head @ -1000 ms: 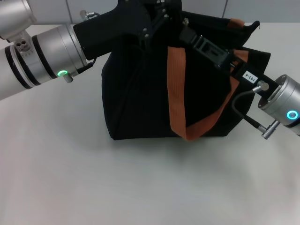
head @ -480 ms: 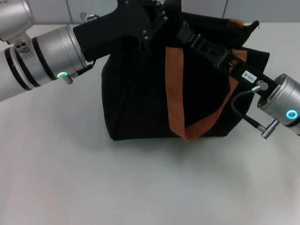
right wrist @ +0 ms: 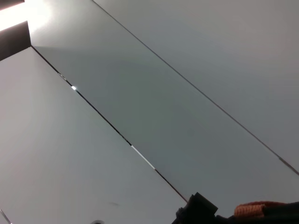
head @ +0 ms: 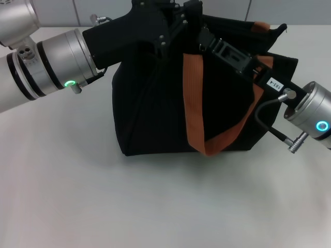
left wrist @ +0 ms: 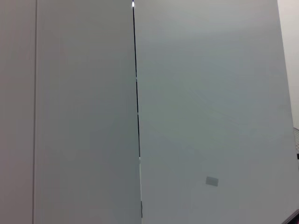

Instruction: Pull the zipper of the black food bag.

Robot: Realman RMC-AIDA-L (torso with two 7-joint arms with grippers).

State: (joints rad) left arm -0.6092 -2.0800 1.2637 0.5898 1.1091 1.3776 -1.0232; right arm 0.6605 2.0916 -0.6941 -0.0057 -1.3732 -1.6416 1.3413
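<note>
In the head view the left arm enters from the upper left of the frame, its silver wrist ring lit green, and its black left tool reaches toward the top centre; whether its fingers are open or closed cannot be made out. The right arm comes in from the right edge, its wrist light glowing teal, and its right tool stretches up-left toward the top centre, its finger state likewise unclear.
</note>
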